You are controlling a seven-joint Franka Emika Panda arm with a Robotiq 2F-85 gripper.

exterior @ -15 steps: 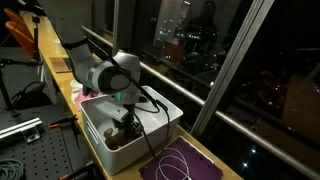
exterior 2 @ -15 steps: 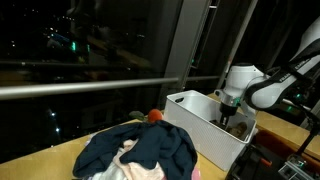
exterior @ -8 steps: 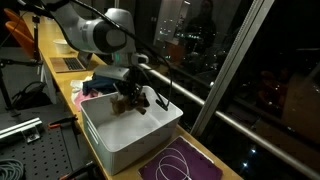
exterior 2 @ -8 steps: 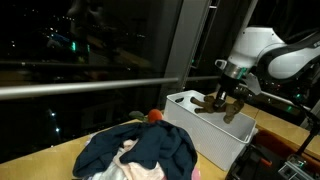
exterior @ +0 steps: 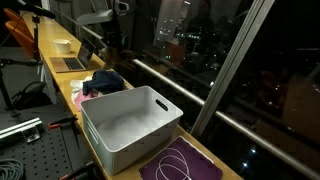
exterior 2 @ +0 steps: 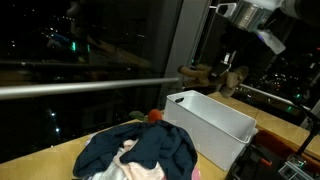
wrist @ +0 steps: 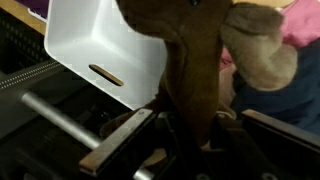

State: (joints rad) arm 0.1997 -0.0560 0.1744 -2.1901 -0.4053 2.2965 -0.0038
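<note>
A robot arm's gripper (wrist: 195, 135) holds a brown plush toy (wrist: 200, 60); the jaws are drawn in narrow and clamp the toy's body from both sides; in both exterior views the toy hangs in the air, high above a white rectangular plastic bin (exterior 2: 215, 135) and well apart from it; the bin stands on the surface (exterior 2: 55, 160), just beside a heap of dark blue and pink clothes (exterior 2: 150, 145); a purple mat (exterior: 190, 165) lies at the bin's near end, opposite the clothes.
</note>
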